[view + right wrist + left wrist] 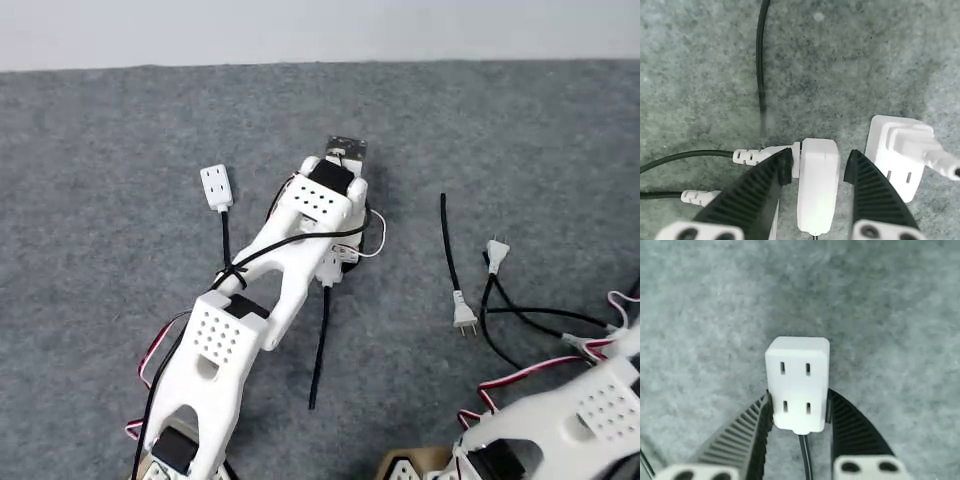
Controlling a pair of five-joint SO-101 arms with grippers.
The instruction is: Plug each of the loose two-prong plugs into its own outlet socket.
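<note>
The left pincer (798, 399) is closed on the held outlet block (797, 360), jaws pressed to its two sides, cord (805, 460) running back between them. All four slots on its face are empty. In the high view the left arm (290, 250) is stretched out to mid-carpet.

The right pincer (818, 159) is partly open, jaws astride a second outlet block (816, 195). One jaw is at the block's edge and there is a gap at the other, so it has no grip. A side plug (752, 156) meets that block's side and looks seated, but the jaw hides the joint, so not certain. Just beside it, a third outlet block (887, 155) has a seated plug (907, 136) pushed into its face.

Further out on the grey carpet (120, 130), a fourth outlet block (216, 187) lies alone, slots up, nothing in it. Well apart on the other side, a first loose plug (463, 315) and a second loose plug (497, 248) lie with prongs bare.

Progress, as a judgement: one plug in, maybe two. Two plugs are left, with two empty blocks to take them. The held block looks ready for one.
</note>
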